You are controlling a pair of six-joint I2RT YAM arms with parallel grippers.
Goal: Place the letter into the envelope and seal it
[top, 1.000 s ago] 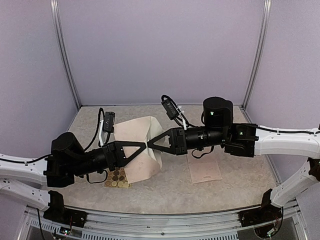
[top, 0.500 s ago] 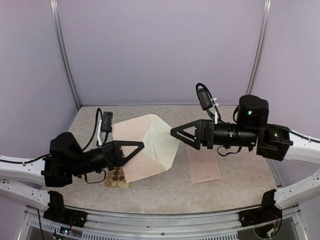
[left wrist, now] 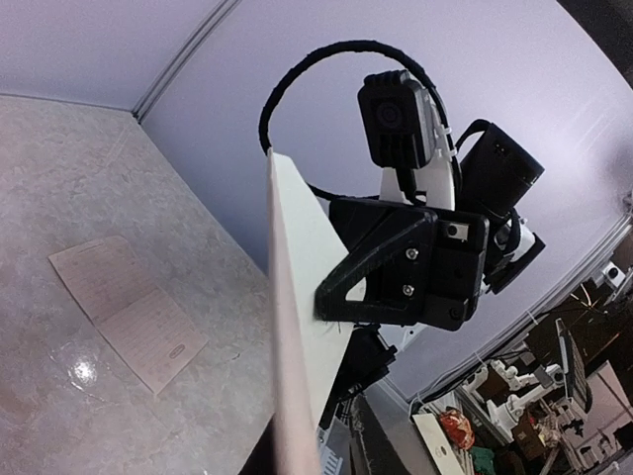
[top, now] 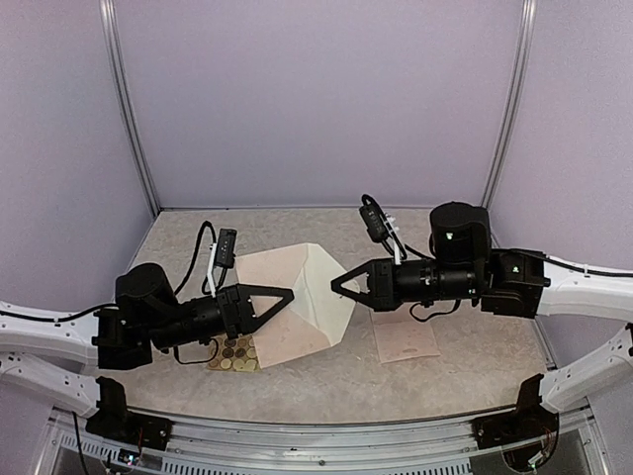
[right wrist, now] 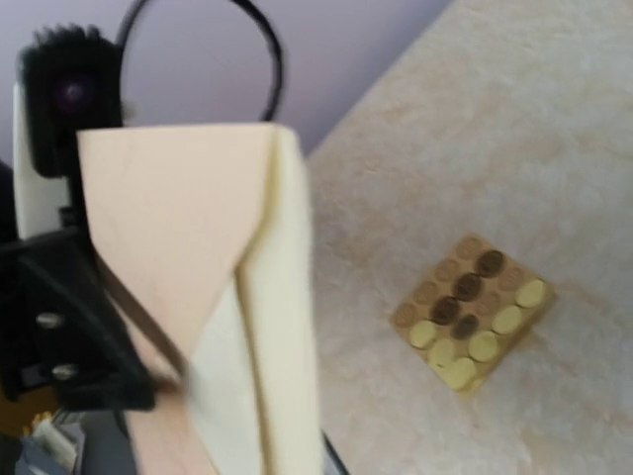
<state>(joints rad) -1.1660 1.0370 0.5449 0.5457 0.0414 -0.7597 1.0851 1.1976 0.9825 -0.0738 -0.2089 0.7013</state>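
Over on the left, the left gripper point(top: 285, 294) reaches in sideways toward the middle, its tip near the middle of the pale pinkish-beige paper envelope point(top: 295, 334). Honestly can't tell if it's pinching the paper or just resting against it. Its own wrist cam only gets the envelope edge-on, as a thin pale strip running up the middle, and the fingertips show there at the bottom edge. Right below that gripper, flat on the speckled beige table point(top: 326, 386), sits the small tan sheet of round stickers point(top: 231, 351), some rounds dark brown, some yellowish.

The envelope is up off the table, hanging in the air between the two arms. From above, the pinkish part sits to the left and a cream part to the right. The right wrist cam shows a pink triangular shape lying over the cream.

The right gripper point(top: 338, 282) comes in from the other side and is clamped tight on the envelope's right edge. In the left wrist cam, one of its black triangular fingers lies flat against the paper's face.

Further right, under the right arm, the cream rectangular paper letter point(top: 406, 338) with printed lines of text lies flat on the table, well apart from the envelope.
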